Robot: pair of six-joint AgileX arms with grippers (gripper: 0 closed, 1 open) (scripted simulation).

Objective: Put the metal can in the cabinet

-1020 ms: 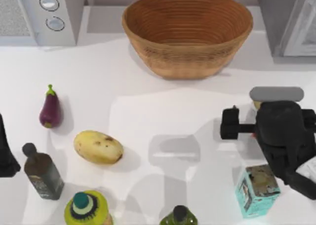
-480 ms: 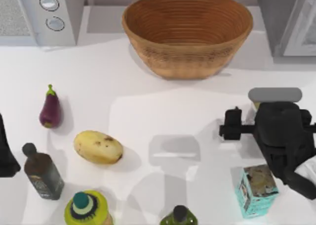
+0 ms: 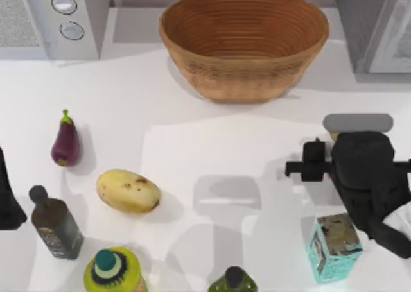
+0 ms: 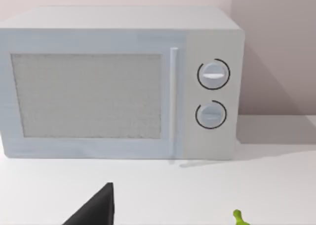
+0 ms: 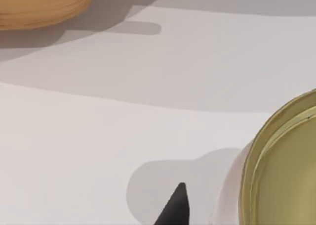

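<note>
The metal can (image 3: 332, 135) stands at the right of the table, almost wholly hidden under my right gripper (image 3: 359, 162). In the right wrist view its dull gold lid (image 5: 284, 175) sits close by, with one black fingertip (image 5: 174, 209) a short gap away from its white side. The right gripper is open and straddles the can from above, one finger (image 3: 314, 160) on the can's left. The cabinet (image 3: 359, 22) is the grey box at the back right, with a paler door panel (image 3: 398, 42). My left arm (image 3: 6, 199) is parked at the table's left edge.
A wicker basket (image 3: 244, 80) stands at the back middle and a white microwave (image 3: 58, 19) at the back left. A teal carton (image 3: 334, 247) sits just in front of the right arm. An eggplant (image 3: 65, 144), a potato (image 3: 127, 190) and bottles (image 3: 56, 224) occupy the front left.
The right gripper's left finger has slid rightward toward the can, narrowing the gap. The left arm and all other things have stayed put.
</note>
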